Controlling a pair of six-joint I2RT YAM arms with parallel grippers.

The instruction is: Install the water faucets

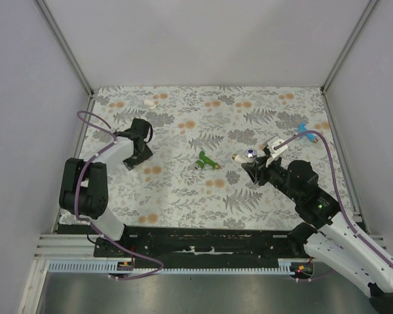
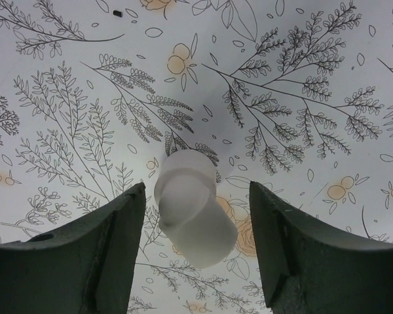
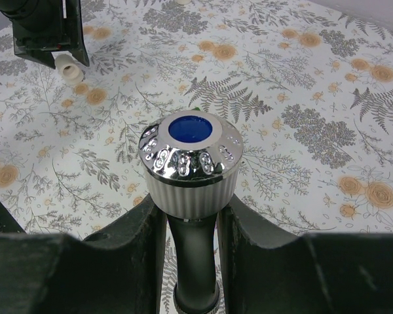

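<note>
Sitting tight between the fingers (image 3: pixel 141 252) of the right gripper (image 3: pixel 191 219) is the white faucet (image 3: pixel 191 173). The two fingers are squeezed on the dark neck under its knob, one on each side. The knob pokes up just past the fingertips. It is white with little ridges all round. It has a shiny silver cap, and the cap has a round blue spot in the middle. Small raised marks run round the silver edge, but they are too blurry to read. The faucet is held up above the flowery tablecloth (image 1: pixel 183 190).

Three faucets can be counted. One is the white one in the grip. One is a green faucet (image 1: pixel 206 161) lying on the cloth to the left of the right fingers, near them and between the two grippers. One is a blue faucet (image 1: pixel 303 128) lying out past the right fingers and to their right, by the far right side of the cloth.

Two stubby white pipe fittings can be counted too. The near fitting (image 2: pixel 193 216) lies on its side on the cloth, right between the fingers (image 2: pixel 108 248) of the left gripper (image 2: pixel 196 190). Those fingers are spread apart, with a gap on each side, so they touch nothing. The far fitting (image 1: pixel 149 103) lies farther out, past the left fingers, near the far edge of the cloth.
</note>
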